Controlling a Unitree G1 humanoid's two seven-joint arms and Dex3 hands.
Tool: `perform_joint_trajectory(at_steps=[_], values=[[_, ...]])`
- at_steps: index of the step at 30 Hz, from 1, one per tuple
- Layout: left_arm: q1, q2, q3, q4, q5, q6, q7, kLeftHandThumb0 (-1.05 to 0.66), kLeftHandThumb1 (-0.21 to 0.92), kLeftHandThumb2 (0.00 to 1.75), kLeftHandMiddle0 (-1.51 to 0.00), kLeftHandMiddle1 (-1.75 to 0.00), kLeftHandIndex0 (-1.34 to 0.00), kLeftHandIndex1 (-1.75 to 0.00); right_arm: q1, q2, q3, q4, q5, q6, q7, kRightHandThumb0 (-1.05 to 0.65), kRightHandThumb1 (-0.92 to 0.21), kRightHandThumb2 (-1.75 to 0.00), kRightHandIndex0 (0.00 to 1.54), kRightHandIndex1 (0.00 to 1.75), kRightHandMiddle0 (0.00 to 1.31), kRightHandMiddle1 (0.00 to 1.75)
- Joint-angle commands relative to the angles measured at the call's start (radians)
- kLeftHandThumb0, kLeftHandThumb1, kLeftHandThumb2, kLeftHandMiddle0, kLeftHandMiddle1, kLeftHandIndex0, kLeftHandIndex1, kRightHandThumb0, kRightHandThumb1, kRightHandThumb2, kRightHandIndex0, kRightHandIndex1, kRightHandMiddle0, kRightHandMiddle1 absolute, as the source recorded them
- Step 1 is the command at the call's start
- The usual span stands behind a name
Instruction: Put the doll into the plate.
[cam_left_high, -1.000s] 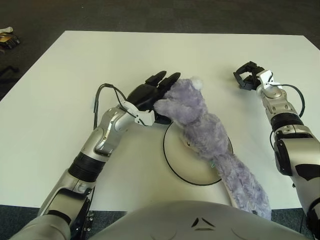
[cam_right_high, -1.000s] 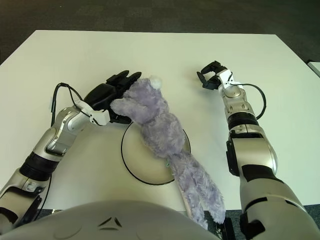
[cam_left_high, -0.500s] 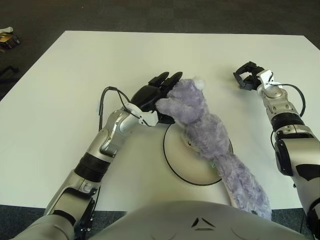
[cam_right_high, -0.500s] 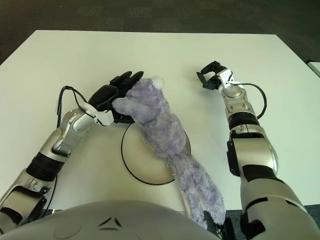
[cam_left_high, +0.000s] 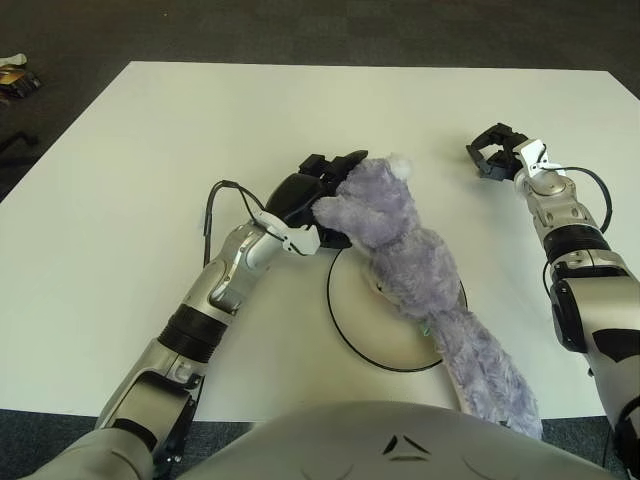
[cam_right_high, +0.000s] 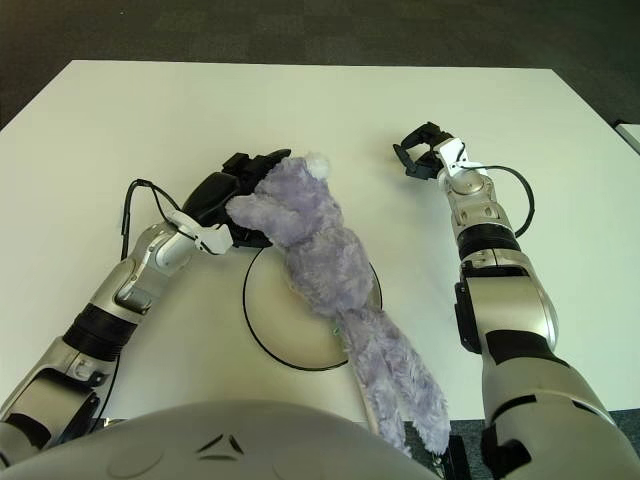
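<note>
A purple plush doll (cam_left_high: 400, 245) lies stretched across the white round plate (cam_left_high: 352, 315), its head past the plate's far left rim and its long legs hanging over the table's near edge. My left hand (cam_left_high: 312, 192) is pressed against the doll's head from the left, its black fingers curling around the plush. My right hand (cam_left_high: 497, 150) shows at the far right of the table, away from the doll, fingers loosely curled with nothing in them.
The white table (cam_left_high: 150, 180) fills the view, with dark carpet beyond its far edge. A small object (cam_left_high: 15, 78) lies on the floor at the far left. A black cable (cam_left_high: 215, 200) loops at my left wrist.
My left arm has moved down a little, and its fingers, straight before, now bend over the doll's head. The doll, the plate and the right hand stay put.
</note>
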Motion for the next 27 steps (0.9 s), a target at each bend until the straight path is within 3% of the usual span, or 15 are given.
perform_joint_trajectory(at_steps=[1,2,4,6,11,17,19,21,27], values=[[-0.014,-0.015,-0.010,0.012,0.008,0.030,-0.005,-0.35,0.32,0.98,-0.23,-1.70,0.00,-1.36,0.117,0.048,0.031,0.056,-0.026,0.108,0.049,-0.01,-0.77,-0.77,0.19,1.75,0.18,1.75],[-0.014,-0.021,-0.009,0.010,0.008,0.043,-0.009,-0.34,0.32,0.99,-0.26,-1.71,0.00,-1.41,0.116,0.048,0.030,0.056,-0.025,0.111,0.050,-0.01,-0.77,-0.77,0.19,1.75,0.18,1.75],[-0.013,-0.029,-0.009,0.003,0.009,0.064,-0.014,0.11,0.38,1.10,-0.41,-1.73,0.00,-1.59,0.117,0.048,0.028,0.055,-0.022,0.113,0.053,-0.01,-0.77,-0.77,0.19,1.75,0.18,1.75],[-0.010,-0.034,-0.010,-0.004,0.012,0.081,-0.017,0.27,0.40,1.14,-0.46,-1.74,-0.02,-1.67,0.117,0.048,0.027,0.055,-0.020,0.113,0.055,-0.01,-0.77,-0.78,0.20,1.75,0.18,1.75],[-0.004,-0.039,-0.013,-0.023,0.013,0.115,-0.026,0.41,0.40,1.19,-0.52,-1.75,-0.13,-1.73,0.118,0.048,0.027,0.054,-0.021,0.111,0.057,-0.01,-0.76,-0.79,0.20,1.75,0.19,1.75],[-0.001,-0.041,-0.014,-0.039,-0.002,0.141,-0.048,0.44,0.38,1.23,-0.55,-1.75,-0.22,-1.75,0.119,0.048,0.027,0.054,-0.022,0.108,0.054,-0.01,-0.74,-0.81,0.21,1.75,0.19,1.75],[-0.003,-0.040,-0.014,-0.041,-0.005,0.144,-0.053,0.22,0.33,1.29,-0.60,-1.75,-0.34,-1.70,0.119,0.048,0.028,0.053,-0.024,0.107,0.052,-0.01,-0.74,-0.81,0.21,1.75,0.19,1.75],[-0.003,-0.039,-0.013,-0.042,-0.006,0.147,-0.056,0.12,0.27,1.36,-0.64,-1.75,-0.41,-1.70,0.119,0.047,0.030,0.053,-0.026,0.107,0.050,-0.01,-0.74,-0.81,0.21,1.75,0.19,1.75],[-0.002,-0.044,-0.012,-0.042,-0.008,0.151,-0.047,0.01,0.18,1.48,-0.70,-1.75,-0.48,-1.74,0.119,0.046,0.036,0.053,-0.033,0.105,0.048,-0.01,-0.75,-0.80,0.21,1.75,0.19,1.75]])
